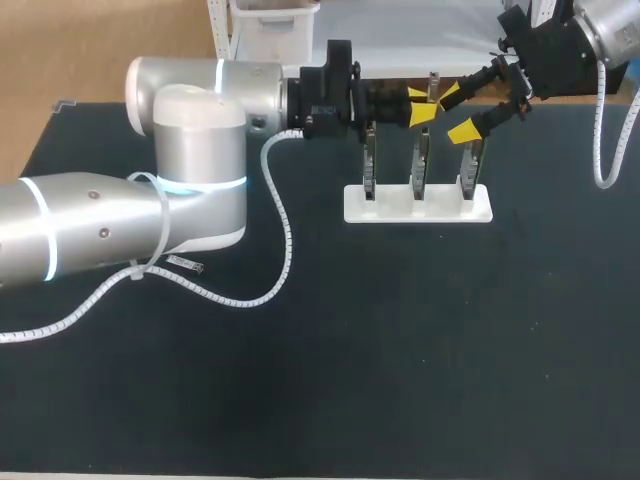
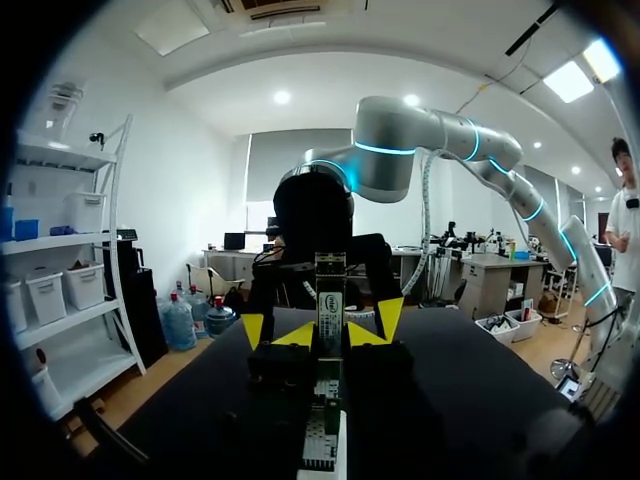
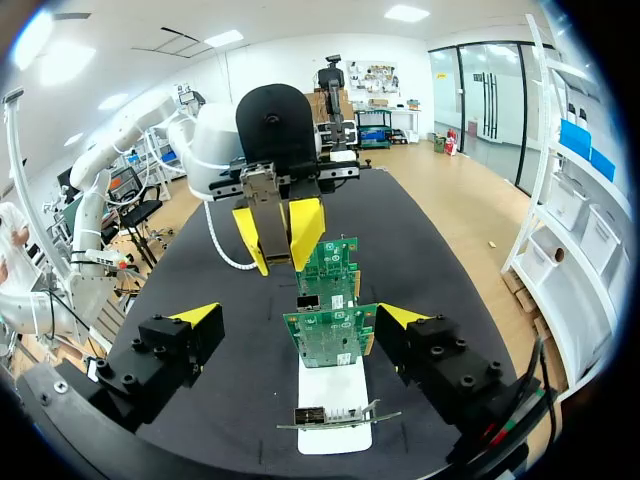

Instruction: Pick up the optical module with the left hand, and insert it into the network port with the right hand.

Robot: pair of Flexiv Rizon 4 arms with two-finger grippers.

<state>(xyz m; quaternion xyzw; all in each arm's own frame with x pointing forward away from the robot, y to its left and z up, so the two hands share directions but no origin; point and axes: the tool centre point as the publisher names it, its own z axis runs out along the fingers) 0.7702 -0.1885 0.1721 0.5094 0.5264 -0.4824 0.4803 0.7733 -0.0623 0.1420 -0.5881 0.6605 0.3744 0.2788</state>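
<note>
Handover stage, judged from the layout. On black tabletop (image 1: 400, 380), white three-slot stand (image 1: 418, 208) at far centre, carrying three upright green network cards (image 3: 330, 340). Just above the card row, left gripper (image 1: 418, 106), clamped narrow on small grey metal optical module (image 3: 270, 215). Immediately right of it, right gripper (image 1: 457, 113), spread wide and empty, nearest card ahead between its fingers (image 3: 195, 318). Bring right fingers around the module's free end, square to its long sides. Close fully before releasing the left. Afterwards, align the module with small dark network port (image 3: 308, 300) on a card; target port not identifiable. Avoid knocking card edges.
</note>
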